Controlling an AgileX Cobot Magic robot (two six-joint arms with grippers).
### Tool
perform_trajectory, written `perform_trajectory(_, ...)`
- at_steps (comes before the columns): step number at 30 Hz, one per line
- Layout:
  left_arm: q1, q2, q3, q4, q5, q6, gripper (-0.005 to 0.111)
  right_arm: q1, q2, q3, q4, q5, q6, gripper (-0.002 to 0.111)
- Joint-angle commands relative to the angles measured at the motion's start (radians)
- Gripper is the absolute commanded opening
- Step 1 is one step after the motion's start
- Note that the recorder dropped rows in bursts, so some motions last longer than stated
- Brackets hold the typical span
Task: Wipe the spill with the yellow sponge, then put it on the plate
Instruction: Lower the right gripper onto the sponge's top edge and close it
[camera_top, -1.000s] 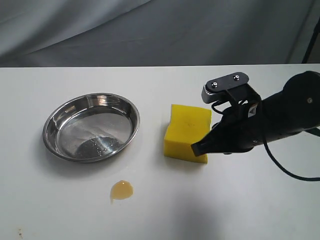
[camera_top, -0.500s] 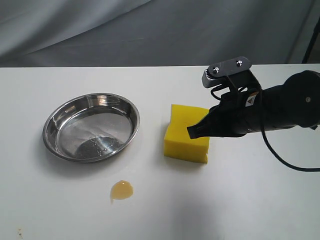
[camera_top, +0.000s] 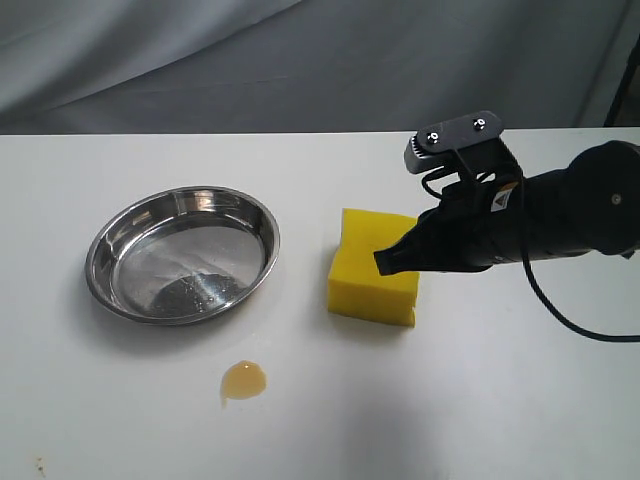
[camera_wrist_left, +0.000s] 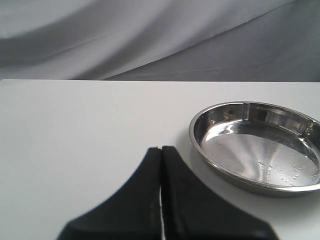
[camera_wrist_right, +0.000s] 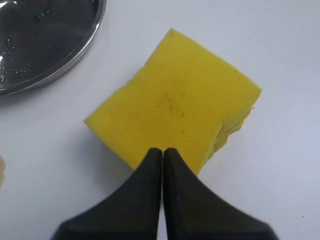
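Two sets of jaws are showing pressed together with nothing between them. The left gripper (camera_wrist_left: 161, 149) is idling over bare table (camera_top: 520, 400) left of the plate (camera_top: 92, 265). The right gripper (camera_top: 384, 263) is pointing its joined tips at the right part of the yellow sponge (camera_top: 362, 262). Whether those tips are touching the foam, I cannot tell.

The sponge is lying flat on the table, just right of the plate and apart from it. The spill (camera_top: 244, 380) is sitting nearer the camera and to the left, well apart from the sponge.

The foam block is looking thick, light and squashy, and one corner is appearing ragged or dented in the right wrist view. I am judging that it will give under the fingers rather than slip, so a firm squeeze should be doing no harm. The jaws will be needing to part wide first. The safest hold is probably across the block's shorter span near its middle, with the fingers going well down the side faces. That leaves the underside flat and free for pressing onto the puddle. A pinch at one corner is likely to let the block fold or swing.
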Motion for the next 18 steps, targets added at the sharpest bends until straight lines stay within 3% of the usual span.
perform_trajectory(1, 0.002, -0.002, -0.006, 0.002, -0.008, -0.009, 0.000, 0.003, 0.000, -0.005, -0.028, -0.014, -0.011, 0.018)
perform_trajectory(3, 0.002, -0.002, -0.006, 0.002, -0.008, -0.009, 0.000, 0.003, 0.000, -0.005, -0.049, -0.014, -0.023, 0.041)
perform_trajectory(5, 0.002, -0.002, -0.006, 0.002, -0.008, -0.009, 0.000, 0.003, 0.000, -0.005, -0.089, -0.018, -0.023, 0.078)
perform_trajectory(7, 0.002, -0.002, -0.006, 0.002, -0.008, -0.009, 0.000, 0.003, 0.000, -0.005, -0.095, -0.020, -0.023, 0.105)
perform_trajectory(18, 0.002, -0.002, -0.006, 0.002, -0.008, -0.009, 0.000, 0.003, 0.015, -0.005, -0.090, -0.039, -0.023, 0.105)
